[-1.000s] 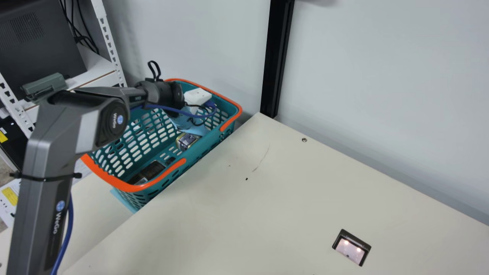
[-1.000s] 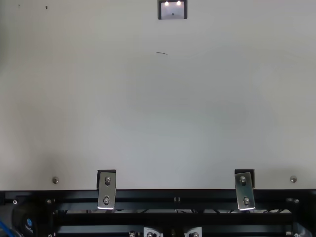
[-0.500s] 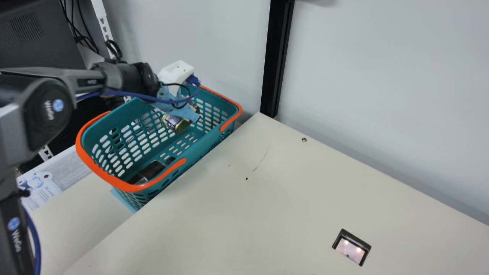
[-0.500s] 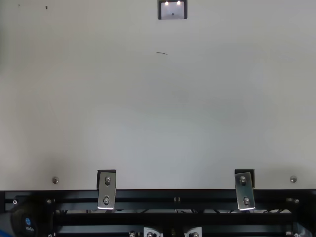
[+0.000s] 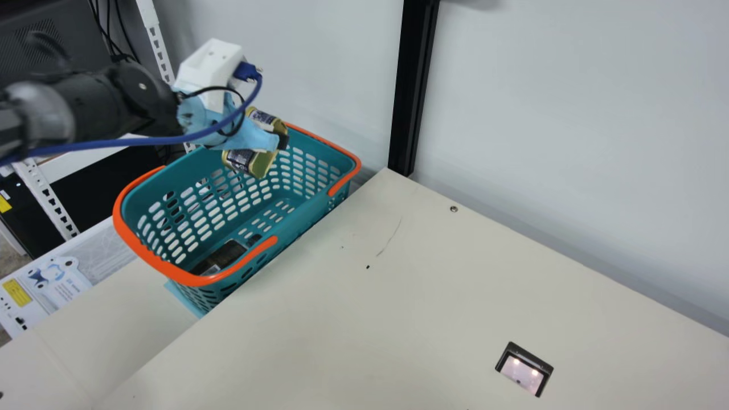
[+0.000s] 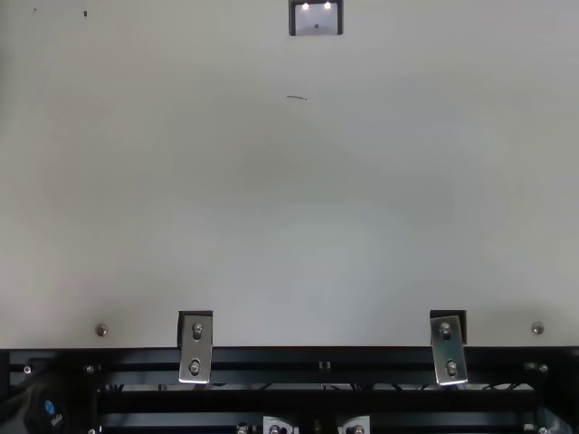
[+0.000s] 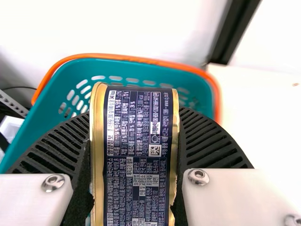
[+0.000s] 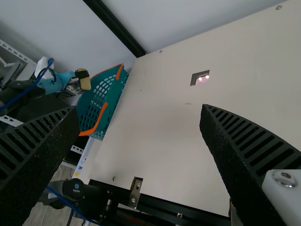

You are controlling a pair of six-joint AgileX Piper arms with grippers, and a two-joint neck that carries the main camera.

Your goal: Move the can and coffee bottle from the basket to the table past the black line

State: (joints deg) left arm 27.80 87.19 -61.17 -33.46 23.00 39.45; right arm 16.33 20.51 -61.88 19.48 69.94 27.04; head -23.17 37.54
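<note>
cans: one (image 7: 136, 155). baskets: one (image 5: 171, 274). dark items in the basket: one (image 5: 226, 254), possibly two; their outlines are unclear. grippers: two, left gripper (image 5: 269, 141) and right gripper (image 8: 139, 107). tables: one (image 5: 398, 319). brackets: two (image 6: 195, 348). posts: one (image 5: 414, 85). table insets: one (image 6: 317, 20).

At nine o'clock in the main view, the basket (image 5: 304, 213) looked smooth plastic; the can (image 5: 240, 160) at ten had glossy metal edges — the table (image 5: 427, 296), smooth, matt.
</note>
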